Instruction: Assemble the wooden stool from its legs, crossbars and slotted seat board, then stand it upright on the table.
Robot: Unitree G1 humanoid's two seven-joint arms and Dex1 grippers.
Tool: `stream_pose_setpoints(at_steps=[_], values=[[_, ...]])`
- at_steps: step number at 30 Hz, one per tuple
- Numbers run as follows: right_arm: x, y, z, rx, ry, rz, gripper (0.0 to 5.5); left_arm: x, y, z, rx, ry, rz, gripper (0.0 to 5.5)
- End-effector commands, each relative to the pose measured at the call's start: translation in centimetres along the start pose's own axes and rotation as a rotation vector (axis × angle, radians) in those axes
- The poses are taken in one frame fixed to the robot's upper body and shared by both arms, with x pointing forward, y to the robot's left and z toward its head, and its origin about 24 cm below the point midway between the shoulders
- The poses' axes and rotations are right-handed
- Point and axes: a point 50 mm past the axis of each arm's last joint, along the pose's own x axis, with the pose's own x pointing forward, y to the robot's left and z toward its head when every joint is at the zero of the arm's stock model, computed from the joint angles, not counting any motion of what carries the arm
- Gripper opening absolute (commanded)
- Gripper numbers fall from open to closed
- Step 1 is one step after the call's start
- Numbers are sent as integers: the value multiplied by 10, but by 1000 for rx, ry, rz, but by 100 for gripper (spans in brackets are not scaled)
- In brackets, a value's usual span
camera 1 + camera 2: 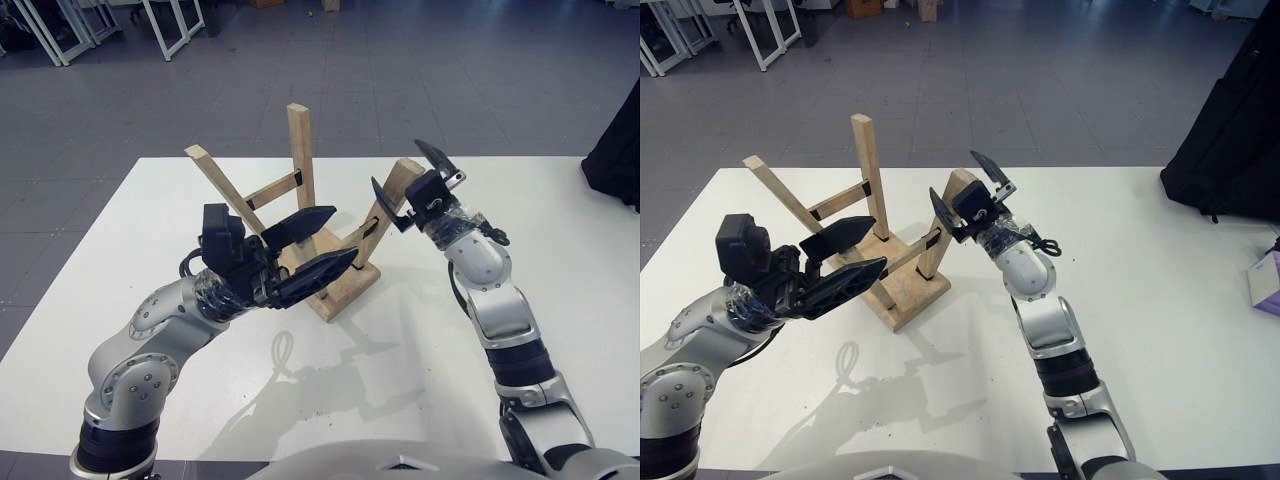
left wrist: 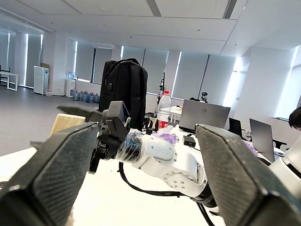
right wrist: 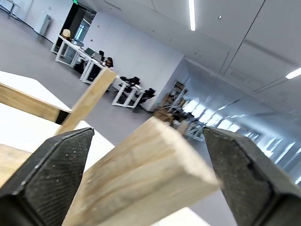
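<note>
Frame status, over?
Left gripper open beside stool. Right gripper open, straddling upturned leg end. Stool inverted on table. Nothing blocking.

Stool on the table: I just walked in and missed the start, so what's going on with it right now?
The wooden stool rests upside down on the white table, seat board down, legs pointing up with crossbars between them. The right gripper is open around the top end of one leg, a finger on either side, not closed on it. The left gripper is open beside the stool, holding nothing. The stool is not yet upright.
</note>
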Motion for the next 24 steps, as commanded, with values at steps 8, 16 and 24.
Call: stream_pose_setpoints(at_steps=[8, 16, 24], values=[[2, 20, 17, -140, -59, 161, 426, -5, 6, -9, -23, 57, 48, 378], [-2, 39, 7, 210, 67, 356, 426, -5, 8, -10, -21, 61, 46, 378], [-3, 52, 26, 415, 41, 504, 426, -4, 12, -20, -46, 67, 60, 378]])
